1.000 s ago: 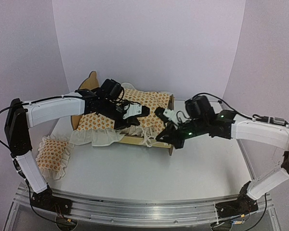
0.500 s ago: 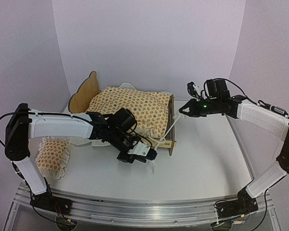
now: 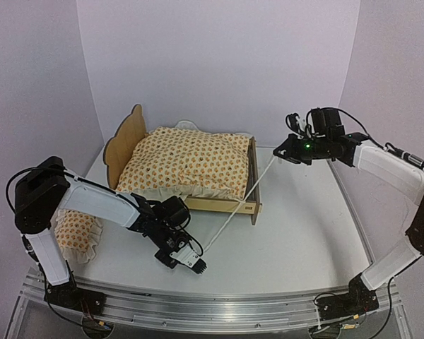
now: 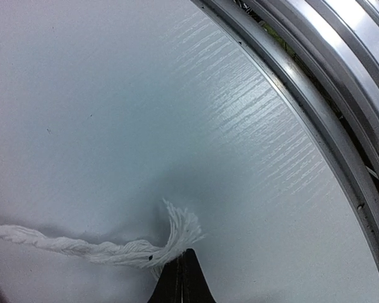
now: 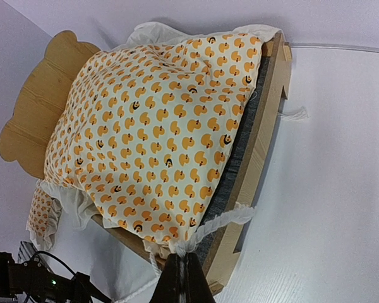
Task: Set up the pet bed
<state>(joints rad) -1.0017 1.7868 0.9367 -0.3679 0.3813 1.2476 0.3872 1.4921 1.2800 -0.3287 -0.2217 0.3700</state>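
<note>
The pet bed [image 3: 252, 185], light plywood with a scalloped headboard [image 3: 124, 141], stands at the table's middle back. The ruffled orange-patterned cushion [image 3: 187, 159] lies on it. My left gripper [image 3: 191, 264] is low near the table's front edge, shut on the frayed end of a white rope tie [image 4: 82, 246]; its tips [image 4: 183, 254] are closed. My right gripper [image 3: 278, 152] is raised right of the bed's foot end, shut on a second white tie [image 5: 210, 227] at the cushion's corner; its tips [image 5: 185, 255] are closed. Both ties run taut from the bed's near foot corner [image 3: 249, 192].
The small matching pillow [image 3: 74, 229] lies on the table left of the bed and shows in the right wrist view [image 5: 41, 211]. The metal rail [image 4: 316, 107] runs along the table's front edge close to my left gripper. A white backdrop curves behind.
My left gripper has moved from the bed toward the front edge, drawing its tie out long. My right gripper has lifted back and right with its tie. The cushion now lies flatter on the bed.
</note>
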